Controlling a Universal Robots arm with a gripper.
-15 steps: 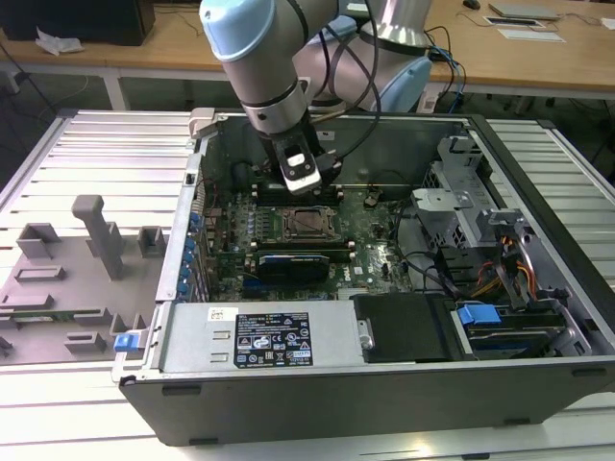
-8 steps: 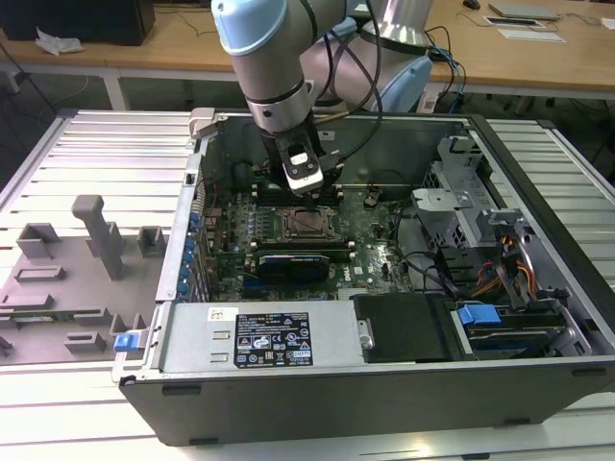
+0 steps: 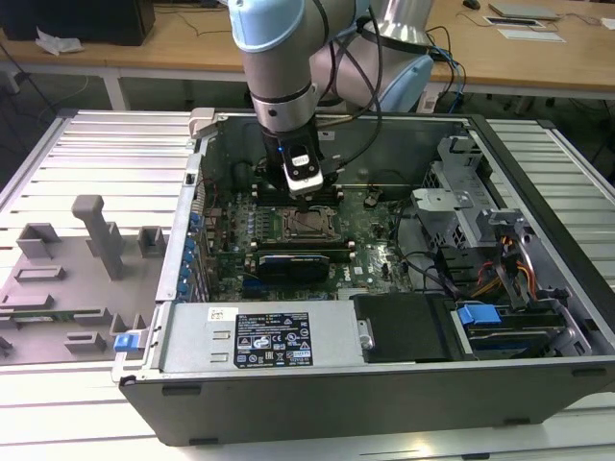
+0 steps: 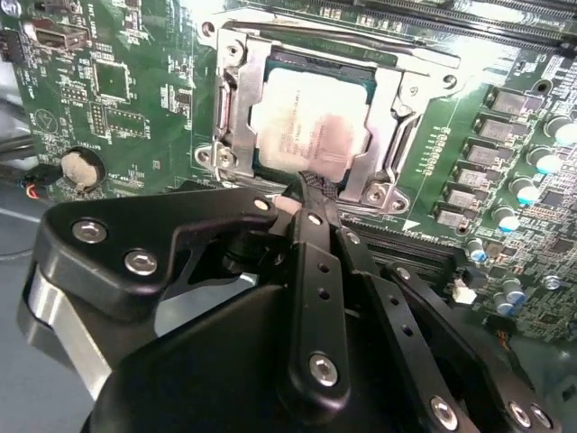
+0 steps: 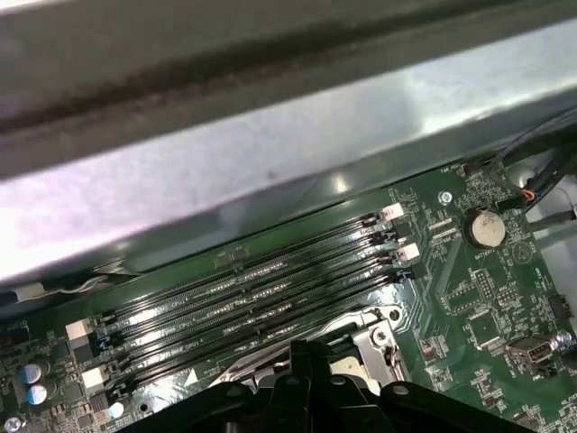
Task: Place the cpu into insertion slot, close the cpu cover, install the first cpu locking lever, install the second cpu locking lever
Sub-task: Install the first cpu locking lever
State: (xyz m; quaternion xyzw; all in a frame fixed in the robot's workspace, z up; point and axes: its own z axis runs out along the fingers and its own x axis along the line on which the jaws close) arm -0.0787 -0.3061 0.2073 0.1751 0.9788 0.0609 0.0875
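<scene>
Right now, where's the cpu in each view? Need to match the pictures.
Exterior view: cpu sits in the socket mid-motherboard, just below the gripper.
Second wrist view: cpu is the pale square inside the silvery metal frame, just beyond the gripper tips.
First wrist view: I can't make out the cpu; a corner of the metal frame peeks out past the gripper.
Shared landmark: the long black memory slots beside the socket, also in the second wrist view.

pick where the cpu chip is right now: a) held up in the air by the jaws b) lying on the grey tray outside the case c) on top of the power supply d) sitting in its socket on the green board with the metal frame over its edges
D: in the second wrist view the cpu chip sits in its socket on the green board, with the metal frame lying around its edges and the gripper just beside it.
</scene>
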